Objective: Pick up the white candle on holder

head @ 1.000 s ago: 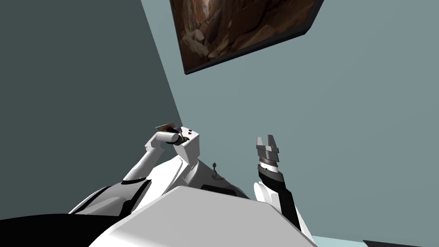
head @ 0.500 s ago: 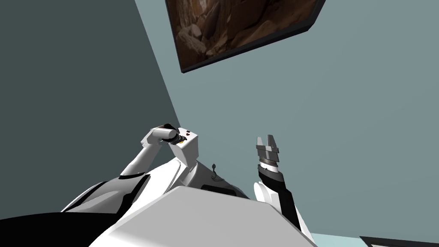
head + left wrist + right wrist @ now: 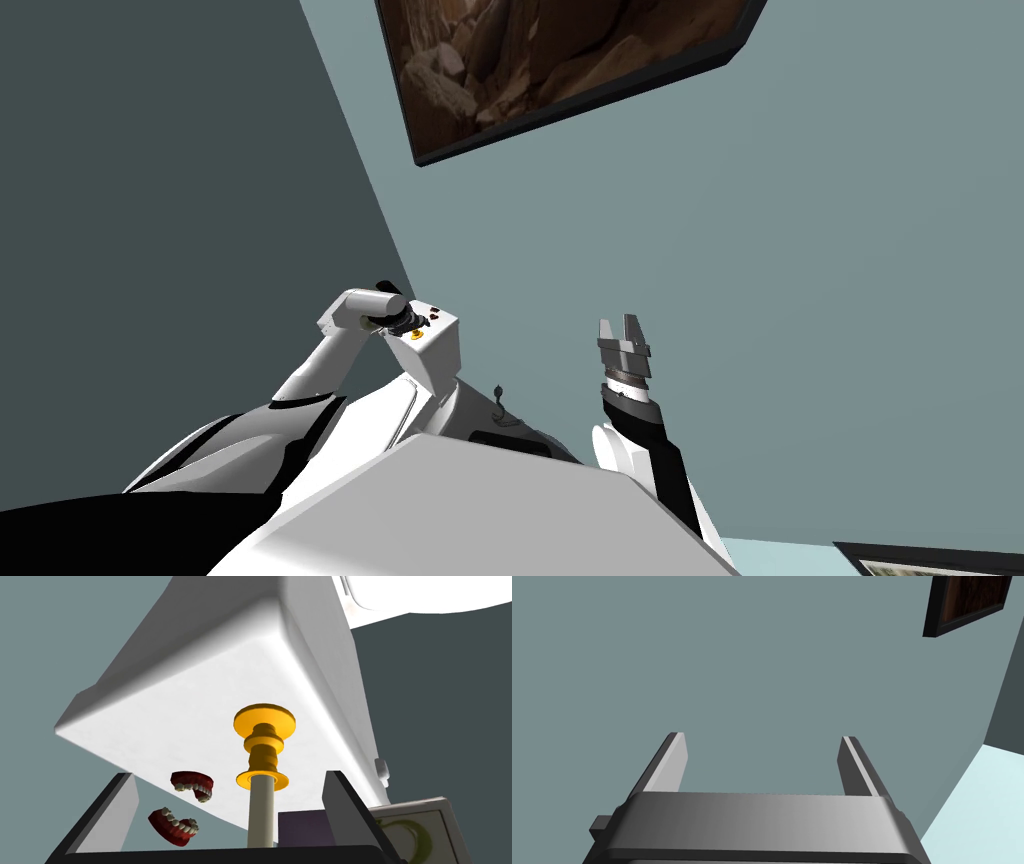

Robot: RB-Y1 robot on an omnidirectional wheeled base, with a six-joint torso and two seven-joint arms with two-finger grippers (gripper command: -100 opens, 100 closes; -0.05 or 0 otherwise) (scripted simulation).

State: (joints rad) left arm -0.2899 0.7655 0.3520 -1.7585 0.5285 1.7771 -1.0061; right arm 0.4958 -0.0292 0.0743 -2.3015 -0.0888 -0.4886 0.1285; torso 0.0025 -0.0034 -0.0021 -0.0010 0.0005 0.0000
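Your left gripper (image 3: 229,775) is spread wide, and neither finger (image 3: 345,803) touches anything. The candle (image 3: 262,811) sits in the gap between the fingers, roughly centred and clear of both. It's a plain white stick running in toward the gripper body. Its far end sits in a gold holder (image 3: 264,741), a ringed stem with a round foot. The foot stands on the flat top of a white stand (image 3: 190,701).

Two sets of red toy teeth (image 3: 192,783) (image 3: 172,822) lie between the candle and one finger, near the holder but not touching it. You can't tell whether the nearer set rests on the stand. A dark purple block (image 3: 305,826) is just beside the candle on the other side. A white frame (image 3: 425,826) with a green swirl lies beyond that finger.

In the head view the stand is in the corner where a dark wall meets a blue-grey one, with your left wrist above its top. A dark-framed picture (image 3: 570,70) hangs higher up.

Your right gripper (image 3: 622,322) is held up well apart from the stand, with its fingers (image 3: 672,761) spread and nothing between them.
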